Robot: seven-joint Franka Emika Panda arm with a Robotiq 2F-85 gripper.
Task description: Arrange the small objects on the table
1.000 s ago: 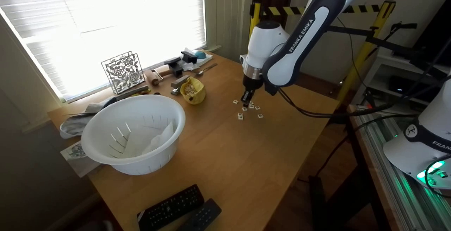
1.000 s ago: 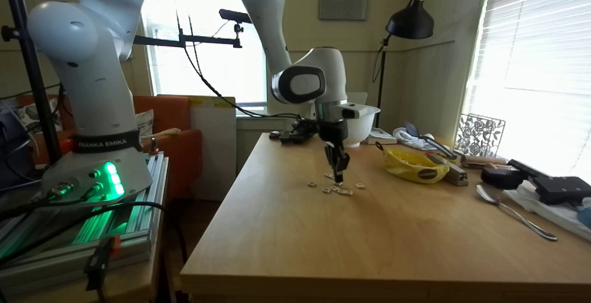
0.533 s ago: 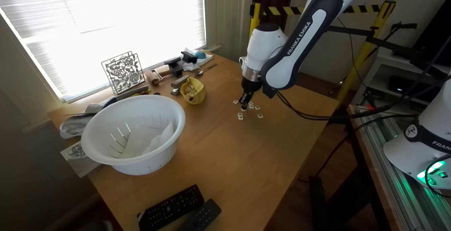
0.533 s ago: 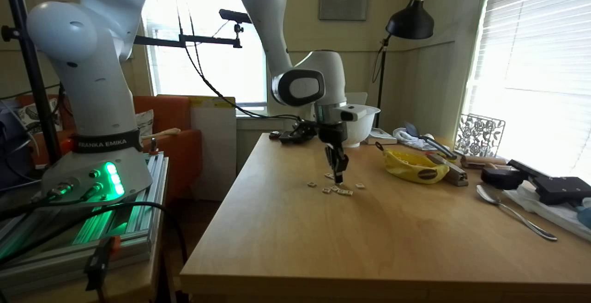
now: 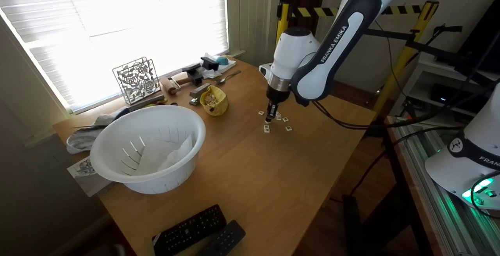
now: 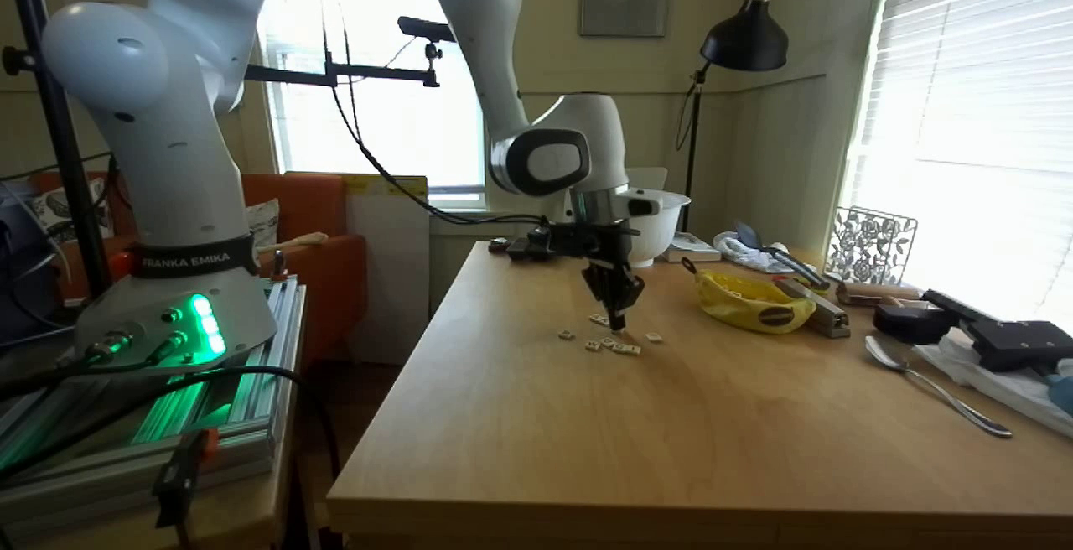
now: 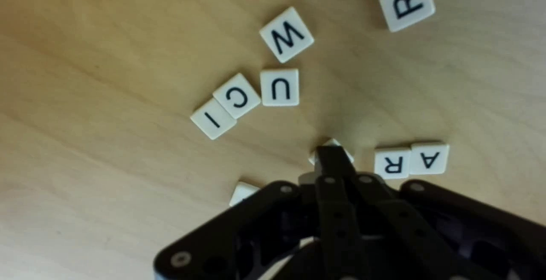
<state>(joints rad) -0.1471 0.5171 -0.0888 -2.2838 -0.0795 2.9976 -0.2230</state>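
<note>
Gripper (image 7: 335, 156) has its fingers together, tip over one tile (image 7: 332, 142); can't tell if touching. Other tiles (image 7: 279, 87) loose on the table (image 5: 242, 170): wrist view, spread 8 through 12 to 3 o'clock off the tip. In an exterior view, off the gripper: yellow pouch (image 5: 219, 108) at 10 o'clock, cream bits (image 5: 211, 99) inside; white bowl (image 5: 164, 184) between 8 and 9, white sheet (image 5: 175, 156) inside.

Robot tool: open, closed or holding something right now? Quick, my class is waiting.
Tool: closed; in the wrist view its tip covers part of a white tile, no grasp showing.
</note>
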